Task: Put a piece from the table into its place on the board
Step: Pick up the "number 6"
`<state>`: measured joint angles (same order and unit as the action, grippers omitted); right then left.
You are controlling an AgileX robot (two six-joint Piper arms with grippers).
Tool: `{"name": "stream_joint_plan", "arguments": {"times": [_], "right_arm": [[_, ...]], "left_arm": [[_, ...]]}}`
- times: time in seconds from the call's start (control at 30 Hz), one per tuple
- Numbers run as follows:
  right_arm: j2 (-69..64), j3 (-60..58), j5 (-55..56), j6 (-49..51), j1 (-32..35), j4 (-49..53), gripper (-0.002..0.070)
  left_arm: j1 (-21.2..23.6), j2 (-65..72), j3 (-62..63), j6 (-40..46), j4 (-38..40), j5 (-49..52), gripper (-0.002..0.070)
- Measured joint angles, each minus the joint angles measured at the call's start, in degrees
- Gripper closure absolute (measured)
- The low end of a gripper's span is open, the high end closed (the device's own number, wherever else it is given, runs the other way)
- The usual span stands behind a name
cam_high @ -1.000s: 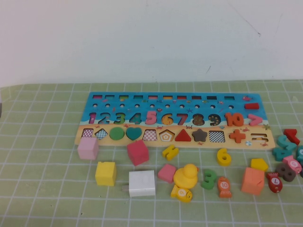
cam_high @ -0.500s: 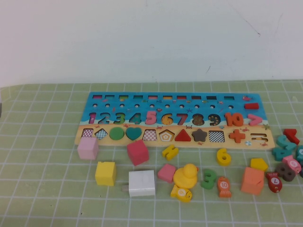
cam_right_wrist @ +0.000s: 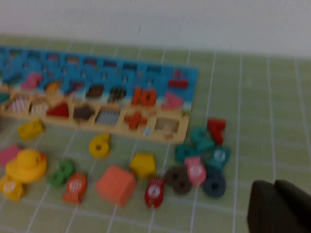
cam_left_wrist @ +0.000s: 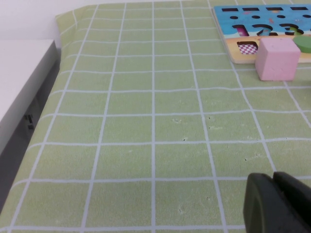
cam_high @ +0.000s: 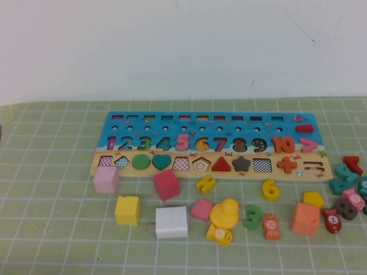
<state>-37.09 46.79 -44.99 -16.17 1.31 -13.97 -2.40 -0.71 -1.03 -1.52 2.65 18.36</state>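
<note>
The yellow numeral 6 lies flat on the green mat just in front of the board's right half, and also shows in the right wrist view. The long board lies across the middle of the table, blue part with numerals at the back, tan shape strip in front. It shows in the right wrist view, and its left end shows in the left wrist view. My left gripper is shut and empty over bare mat, left of the board. My right gripper is shut and empty, to the right of the loose pieces. Neither arm shows in the high view.
In front of the board lie a pink cube, red cube, yellow cube, white block, yellow duck, green 3, yellow pentagon and orange block. Teal and fish pieces cluster at the right.
</note>
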Motion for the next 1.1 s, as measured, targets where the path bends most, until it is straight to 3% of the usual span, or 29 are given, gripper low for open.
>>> {"name": "stream_joint_plan", "arguments": {"times": [0.13, 0.4, 0.63, 0.87, 1.0, 1.1], "right_arm": [[-12.32, 4.36, -6.93, -4.90, 0.00, -2.97, 0.0679], [-36.43, 15.70, -7.85, -8.57, -3.38, -6.56, 0.0677], [-55.82, 28.03, -7.62, -0.91, -20.41, -0.60, 0.0677], [-62.62, 30.96, -6.36, 9.05, -28.57, 7.72, 0.0675], [-65.53, 30.96, -6.13, 10.49, -29.15, 7.81, 0.0614], [-67.16, 30.96, -5.35, 13.16, -29.15, 8.09, 0.0483]], "left_arm": [[0.00, 0.00, 0.00, 0.00, 0.00, 0.00, 0.0677], [0.00, 0.00, 0.00, 0.00, 0.00, 0.00, 0.0677], [0.00, 0.00, 0.00, 0.00, 0.00, 0.00, 0.0677], [0.00, 0.00, 0.00, 0.00, 0.00, 0.00, 0.0677], [0.00, 0.00, 0.00, 0.00, 0.00, 0.00, 0.0677], [0.00, 0.00, 0.00, 0.00, 0.00, 0.00, 0.0677]]}}
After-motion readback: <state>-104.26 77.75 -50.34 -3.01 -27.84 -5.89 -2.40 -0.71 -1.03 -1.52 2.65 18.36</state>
